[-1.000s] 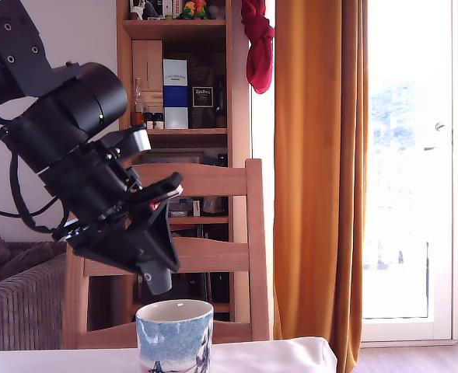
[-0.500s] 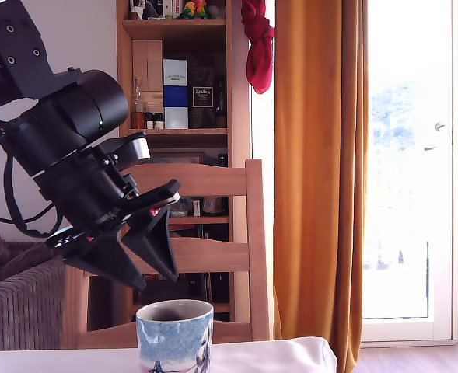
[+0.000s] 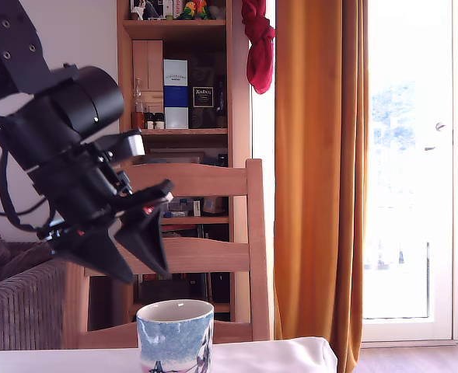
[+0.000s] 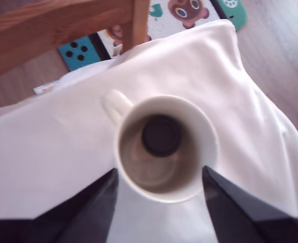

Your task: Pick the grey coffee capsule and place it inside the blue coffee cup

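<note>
The blue coffee cup (image 3: 174, 338) stands on the white tablecloth at the bottom of the exterior view, mottled blue and white with a cream rim. Seen from above in the wrist view, the cup (image 4: 209, 149) has a small handle, and the grey coffee capsule (image 4: 161, 135) lies at the bottom inside it. My gripper (image 3: 141, 273) hangs open above the cup, a little toward the exterior view's left, with nothing between its fingers. In the wrist view the gripper (image 4: 159, 171) has its two dark fingertips (image 4: 95, 202) on either side of the cup's near rim.
A wooden chair (image 3: 213, 183) stands right behind the table, with a bookshelf (image 3: 178, 70) and an orange curtain (image 3: 318, 171) beyond it. The white tablecloth (image 4: 52, 152) ends close to the cup, and its corner hangs over a colourful play mat (image 4: 189, 10) on the floor.
The gripper was shut on the grey capsule just above the cup. It has opened, the capsule has dropped into the cup, and the arm has moved slightly toward the exterior view's left.
</note>
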Motion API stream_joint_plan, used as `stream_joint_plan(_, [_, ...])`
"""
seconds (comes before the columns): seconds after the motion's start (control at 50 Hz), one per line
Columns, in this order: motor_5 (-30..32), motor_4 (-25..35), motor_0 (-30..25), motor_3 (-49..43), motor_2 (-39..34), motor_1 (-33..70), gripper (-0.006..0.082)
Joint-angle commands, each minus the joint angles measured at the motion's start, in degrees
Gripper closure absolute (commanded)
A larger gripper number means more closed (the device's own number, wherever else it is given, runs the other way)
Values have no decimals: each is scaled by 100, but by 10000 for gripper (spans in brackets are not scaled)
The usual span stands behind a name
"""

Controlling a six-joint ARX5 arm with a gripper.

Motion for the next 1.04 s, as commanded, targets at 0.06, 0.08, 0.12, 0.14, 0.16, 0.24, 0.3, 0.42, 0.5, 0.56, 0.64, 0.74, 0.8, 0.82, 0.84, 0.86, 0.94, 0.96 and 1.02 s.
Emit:
stream_joint_plan(0.06, [278, -308, 192, -92, -52, -516, 781])
stream_joint_plan(0.08, [326, -369, 219, -120, -52, -575, 781])
stream_joint_plan(0.12, [389, -518, 269, -173, -52, -691, 781])
stream_joint_plan(0.14, [426, -575, 297, -199, -52, -739, 781])
stream_joint_plan(0.16, [501, -647, 330, -229, -52, -820, 781])
stream_joint_plan(0.24, [697, -894, 481, -348, -52, -1078, 781])
stream_joint_plan(0.3, [820, -1034, 634, -446, -55, -1257, 781])
stream_joint_plan(0.42, [953, -1163, 1080, -640, -55, -1580, 781])
stream_joint_plan(0.5, [1016, -1158, 1445, -785, -55, -1775, 781])
stream_joint_plan(0.56, [1071, -1156, 1718, -892, -55, -1910, 781])
stream_joint_plan(0.64, [1091, -1143, 2059, -994, -66, -2107, 781])
stream_joint_plan(0.74, [1095, -1104, 2378, -997, -136, -2411, 781])
stream_joint_plan(0.8, [1095, -1051, 2516, -988, -170, -2599, 781])
stream_joint_plan(0.82, [1093, -1029, 2549, -990, -177, -2653, 781])
stream_joint_plan(0.84, [1091, -990, 2581, -988, -181, -2715, 781])
stream_joint_plan(0.86, [1091, -949, 2601, -988, -184, -2761, 781])
stream_joint_plan(0.94, [1091, -901, 2634, -986, -195, -2929, 781])
stream_joint_plan(0.96, [1091, -898, 2634, -986, -199, -2966, 781])
stream_joint_plan(1.02, [1086, -881, 2632, -984, -212, -3080, 781])
